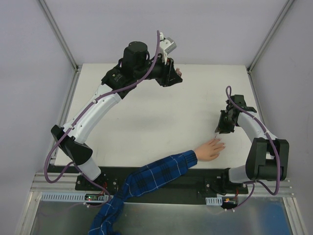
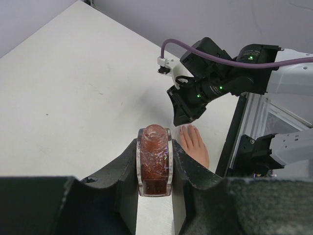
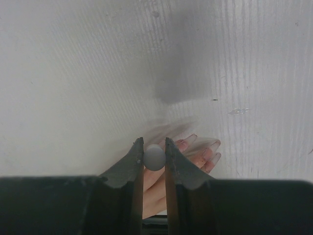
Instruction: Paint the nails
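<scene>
A pale peach hand (image 1: 210,149) with a blue-and-white plaid sleeve (image 1: 156,174) lies flat near the table's front right. Its nails (image 3: 214,146) show small in the right wrist view, just past my fingertips. One nail looks faintly reddish. My right gripper (image 1: 221,128) hovers just above the fingers. It is shut (image 3: 154,145) on a grey round brush cap (image 3: 154,157), with a thin brush tip (image 1: 215,134) pointing down at the hand. My left gripper (image 1: 172,73) is at the table's back middle, shut (image 2: 154,147) on a small dark reddish bottle (image 2: 154,164), open neck up.
The white table (image 1: 146,117) is boxed in by grey walls and corner posts. A black rail (image 1: 161,178) runs along its near edge under the sleeve. The right arm (image 2: 215,78) and the hand (image 2: 194,144) also show in the left wrist view.
</scene>
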Tool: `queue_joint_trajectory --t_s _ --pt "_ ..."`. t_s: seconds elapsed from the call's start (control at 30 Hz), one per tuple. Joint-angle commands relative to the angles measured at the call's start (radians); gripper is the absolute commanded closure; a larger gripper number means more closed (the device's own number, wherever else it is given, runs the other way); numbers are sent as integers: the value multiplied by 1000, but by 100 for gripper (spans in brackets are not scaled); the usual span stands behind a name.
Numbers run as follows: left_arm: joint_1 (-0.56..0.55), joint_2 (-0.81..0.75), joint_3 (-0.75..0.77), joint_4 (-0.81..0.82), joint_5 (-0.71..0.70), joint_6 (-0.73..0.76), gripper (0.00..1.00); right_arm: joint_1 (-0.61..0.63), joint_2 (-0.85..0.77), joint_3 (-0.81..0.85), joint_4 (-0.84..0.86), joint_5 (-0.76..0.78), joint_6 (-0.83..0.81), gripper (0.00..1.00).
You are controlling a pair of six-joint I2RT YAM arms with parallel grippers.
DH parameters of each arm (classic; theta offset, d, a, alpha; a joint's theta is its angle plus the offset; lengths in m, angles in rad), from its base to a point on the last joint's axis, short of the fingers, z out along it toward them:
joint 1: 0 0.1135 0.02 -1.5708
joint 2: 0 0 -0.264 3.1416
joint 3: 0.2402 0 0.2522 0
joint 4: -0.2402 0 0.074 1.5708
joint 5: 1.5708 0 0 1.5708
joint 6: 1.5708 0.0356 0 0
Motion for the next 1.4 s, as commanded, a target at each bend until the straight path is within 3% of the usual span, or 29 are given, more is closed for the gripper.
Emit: queue_joint_trajectory --t_s 0.0,1.37 --pt "13 -5 41 18 24 -9 100 -6 5 -6 -16 -10 -5 100" --pt "23 24 62 13 49 -40 100 0 33 26 -6 10 -3 100"
